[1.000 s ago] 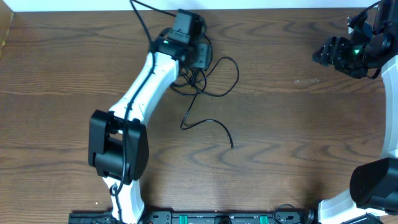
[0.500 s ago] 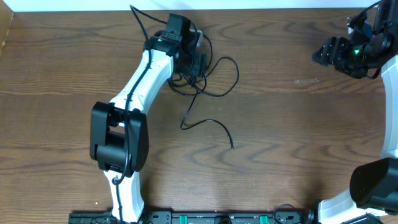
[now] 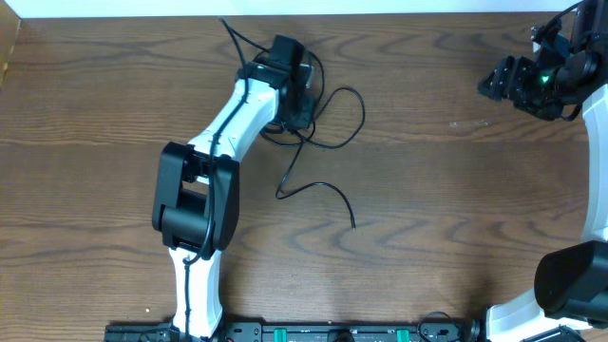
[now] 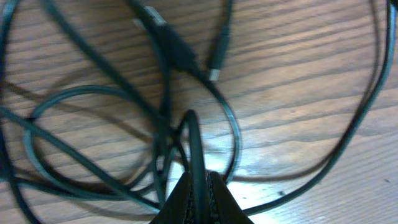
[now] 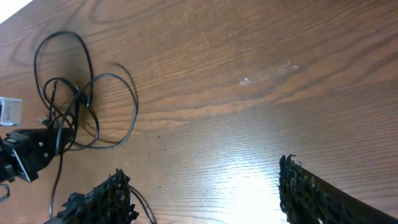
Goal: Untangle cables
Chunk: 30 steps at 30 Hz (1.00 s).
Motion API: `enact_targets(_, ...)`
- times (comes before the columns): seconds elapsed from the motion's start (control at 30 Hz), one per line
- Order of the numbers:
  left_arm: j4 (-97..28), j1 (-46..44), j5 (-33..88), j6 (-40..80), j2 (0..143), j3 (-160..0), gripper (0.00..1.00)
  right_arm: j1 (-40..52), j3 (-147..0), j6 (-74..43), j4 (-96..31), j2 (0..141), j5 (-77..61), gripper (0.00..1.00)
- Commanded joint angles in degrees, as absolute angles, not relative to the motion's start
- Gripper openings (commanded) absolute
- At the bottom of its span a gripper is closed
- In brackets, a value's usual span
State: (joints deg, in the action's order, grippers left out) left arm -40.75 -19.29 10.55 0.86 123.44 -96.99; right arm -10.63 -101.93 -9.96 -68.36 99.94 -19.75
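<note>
Dark wood-grain table (image 3: 456, 237): thin black cables (image 3: 306, 136) upper centre, limp, light; left gripper (image 4: 198, 186) pinches one loop, right gripper (image 5: 205, 193) gapes empty; grab near plugs

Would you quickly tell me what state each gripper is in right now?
Left gripper: closed, pinching a loop of black cable.
Right gripper: open, holding nothing.

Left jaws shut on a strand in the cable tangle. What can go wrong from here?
Several loops cross the pinched strand; pulling may drag the whole tangle and tighten it.
Right jaws stand open, far off, so nothing anchors the rest.
The plug end could snag a loop.
</note>
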Motion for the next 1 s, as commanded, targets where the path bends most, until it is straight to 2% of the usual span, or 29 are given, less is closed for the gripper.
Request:
enact_targets(0.0,-41.1,-20.5,11.5,2.0,119.8,-99.2,0.08,-10.0,-101.8,-9.1,-68.6,100.5,-22.0,0.74)
enact_targets(0.2,-39.2,-20.9,20.3,9.8,110.6,-102.7,0.08,-7.3,-101.5,-6.9,-68.1,100.5,-26.9,0.74)
enact_targets(0.5,-36.3,-20.9,25.1,20.3,98.7,-102.7,0.08,-2.3,-101.5,-5.5,-66.8,100.5,-37.3,0.71)
enact_targets(0.7,-35.3,-20.9,28.1,21.9,96.9,-102.7,0.08,2.0,-101.5,-5.5,-63.5,100.5,-44.4,0.69)
enact_targets(0.97,-33.1,-20.9,30.8,26.3,96.9,-102.7,0.08,7.8,-101.5,-5.5,-61.0,100.5,-43.7,0.69)
